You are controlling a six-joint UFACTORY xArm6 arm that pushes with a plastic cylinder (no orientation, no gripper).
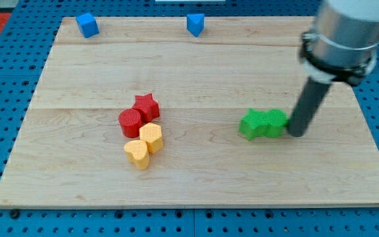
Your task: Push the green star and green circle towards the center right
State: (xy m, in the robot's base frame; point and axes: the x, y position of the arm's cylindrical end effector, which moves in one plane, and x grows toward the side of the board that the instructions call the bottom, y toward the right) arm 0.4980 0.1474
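The green star [253,124] and the green circle [276,122] lie side by side, touching, right of the board's middle, the star on the left. My tip [297,133] rests on the board just right of the green circle, touching or nearly touching it. The dark rod rises from there to the arm at the view's upper right.
A red star [146,106], a red circle [130,122], a yellow hexagon [151,137] and a yellow heart [137,153] cluster left of centre. A blue cube [87,25] and a blue triangular block [195,24] sit at the board's top edge. The wooden board [58,171] lies on a blue pegboard.
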